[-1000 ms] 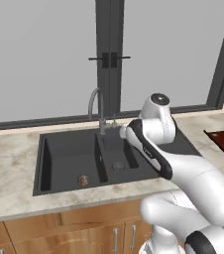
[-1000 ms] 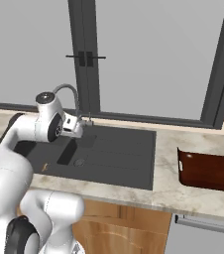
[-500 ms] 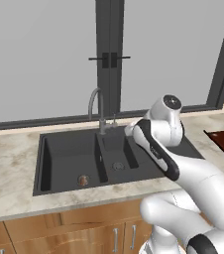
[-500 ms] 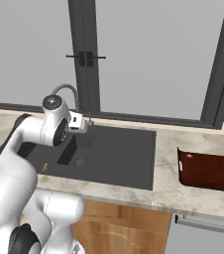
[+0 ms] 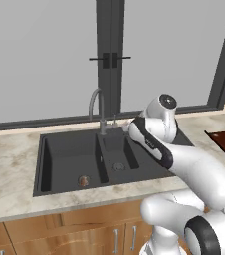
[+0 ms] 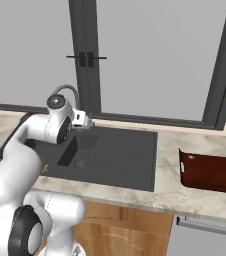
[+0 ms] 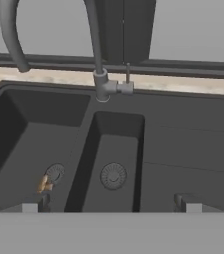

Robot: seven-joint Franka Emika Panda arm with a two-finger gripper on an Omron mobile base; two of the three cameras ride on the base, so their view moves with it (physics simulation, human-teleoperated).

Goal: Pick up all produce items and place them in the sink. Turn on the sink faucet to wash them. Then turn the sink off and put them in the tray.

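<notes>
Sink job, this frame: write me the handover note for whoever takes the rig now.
End effector: open, holding nothing, above the sink, pointed at the tap.
Produce: one small brownish-orange piece lies in the large basin by the drain.
Tap: spout arches over the large basin; no water visible; side lever untouched.
Tray: on the counter right of the sink, nothing visible in it.
Done: produce in sink.
Left: turn the tap on, wash, turn it off, move the produce to the tray.
</notes>
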